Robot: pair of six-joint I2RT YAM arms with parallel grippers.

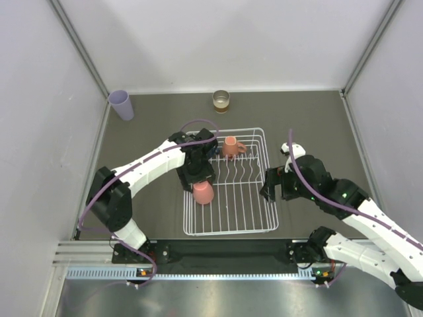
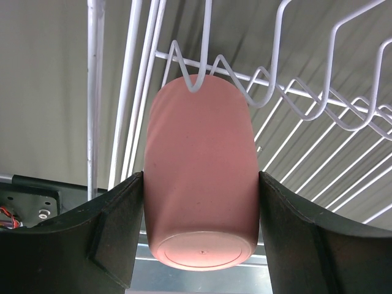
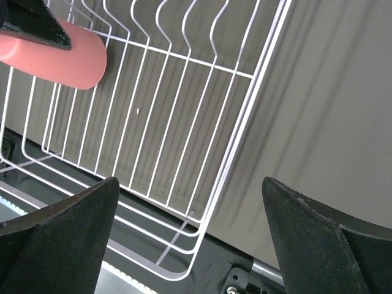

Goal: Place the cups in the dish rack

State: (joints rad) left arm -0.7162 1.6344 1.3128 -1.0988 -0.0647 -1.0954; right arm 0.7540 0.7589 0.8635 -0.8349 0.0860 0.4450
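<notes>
My left gripper (image 1: 197, 177) is shut on the pink tumbler (image 1: 203, 192) and holds it inside the white wire dish rack (image 1: 231, 232), near its left side. In the left wrist view both fingers press the pink tumbler (image 2: 199, 177), whose far end meets the tines (image 2: 294, 92). The terracotta mug (image 1: 230, 146) sits in the rack's far part. The lavender tumbler (image 1: 121, 104) and the shiny brownish cup (image 1: 221, 100) stand on the table by the back wall. The dark blue mug is hidden. My right gripper (image 1: 274, 188) is open and empty at the rack's right rim (image 3: 245, 116).
White walls close the table on three sides. The dark rail (image 1: 218, 251) with the arm bases runs along the near edge, just in front of the rack. In the right wrist view the pink tumbler (image 3: 67, 55) shows at the top left.
</notes>
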